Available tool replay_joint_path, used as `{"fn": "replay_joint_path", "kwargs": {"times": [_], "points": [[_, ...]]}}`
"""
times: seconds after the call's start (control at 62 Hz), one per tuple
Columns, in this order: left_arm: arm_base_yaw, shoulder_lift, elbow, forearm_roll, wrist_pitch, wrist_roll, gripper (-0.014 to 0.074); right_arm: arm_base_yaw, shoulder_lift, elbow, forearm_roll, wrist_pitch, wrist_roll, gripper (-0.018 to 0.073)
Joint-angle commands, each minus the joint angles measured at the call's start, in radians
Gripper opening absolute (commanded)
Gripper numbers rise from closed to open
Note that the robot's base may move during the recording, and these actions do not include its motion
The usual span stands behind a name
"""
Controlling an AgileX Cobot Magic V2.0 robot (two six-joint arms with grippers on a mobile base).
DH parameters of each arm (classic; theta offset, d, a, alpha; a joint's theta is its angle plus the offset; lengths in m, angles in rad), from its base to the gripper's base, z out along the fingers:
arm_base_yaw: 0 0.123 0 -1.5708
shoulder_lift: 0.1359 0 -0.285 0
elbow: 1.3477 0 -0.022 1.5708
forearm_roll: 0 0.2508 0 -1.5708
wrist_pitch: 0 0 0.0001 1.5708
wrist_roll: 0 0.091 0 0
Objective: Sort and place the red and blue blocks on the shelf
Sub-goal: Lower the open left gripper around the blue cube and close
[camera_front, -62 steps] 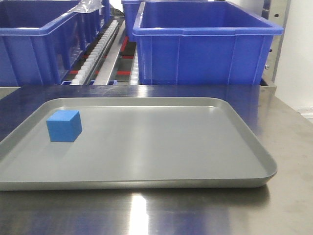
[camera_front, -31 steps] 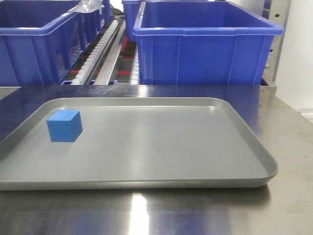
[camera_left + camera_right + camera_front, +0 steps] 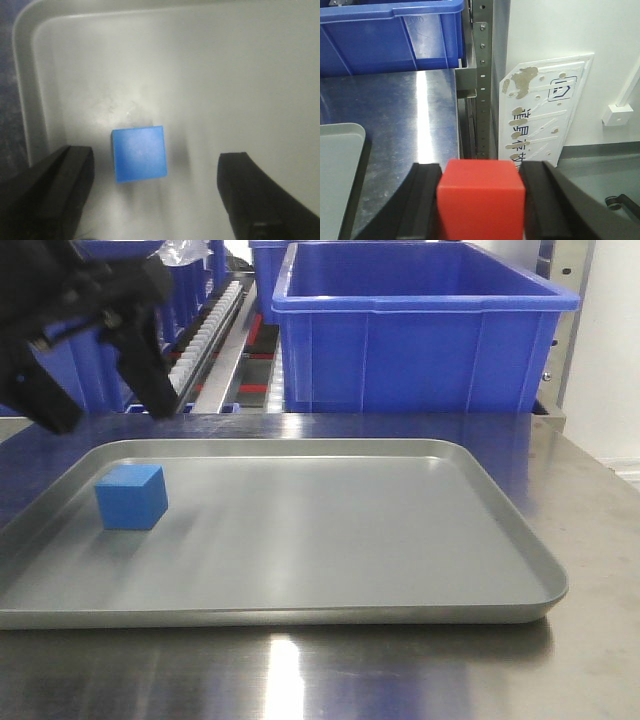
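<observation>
The left tool [image 3: 110, 412] hangs with its black fingers [image 3: 150, 365] spread wide, gripping nothing. It is above the far left corner of the tray [image 3: 400, 615]. Seen from the left wrist, the left tool [image 3: 155, 200] has the blue block [image 3: 139, 152] in the gap between its fingers [image 3: 55, 192], touching neither and nearer the finger on the picture's left. The blue block [image 3: 131, 497] sits flat on the tray floor, near the left rim [image 3: 25, 75] and below the tool.

The right tool [image 3: 481, 172] is clamped on the red block [image 3: 480, 205], one finger pressed to each side face, with the top face showing between them. It holds the block on the near right side, well back from the shelf [image 3: 481, 75], whose perforated upright stands farther ahead. A white sign [image 3: 545, 110] leans beside that upright.

The tray lies on the steel counter [image 3: 590, 540]. Behind it, a large blue bin [image 3: 420, 340] stands on the shelf, with a white roller track [image 3: 205, 335] to its left.
</observation>
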Motion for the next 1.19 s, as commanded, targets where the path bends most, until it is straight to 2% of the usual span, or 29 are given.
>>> {"fn": "replay_joint_path", "kwargs": {"times": [0.0,0.097,1.176], "points": [[-0.014,-0.012,-0.035,0.051,-0.053,-0.059,0.0550,-0.005,-0.003,-0.028,-0.012,-0.091,-0.008,0.0058],[-0.014,0.005,-0.035,0.086,-0.055,-0.076,0.0550,-0.005,-0.003,-0.028,-0.012,-0.091,-0.008,0.0058],[-0.014,0.131,-0.035,0.077,-0.136,-0.076,0.0545,-0.005,-0.003,-0.028,-0.012,-0.091,-0.008,0.0058]]}}
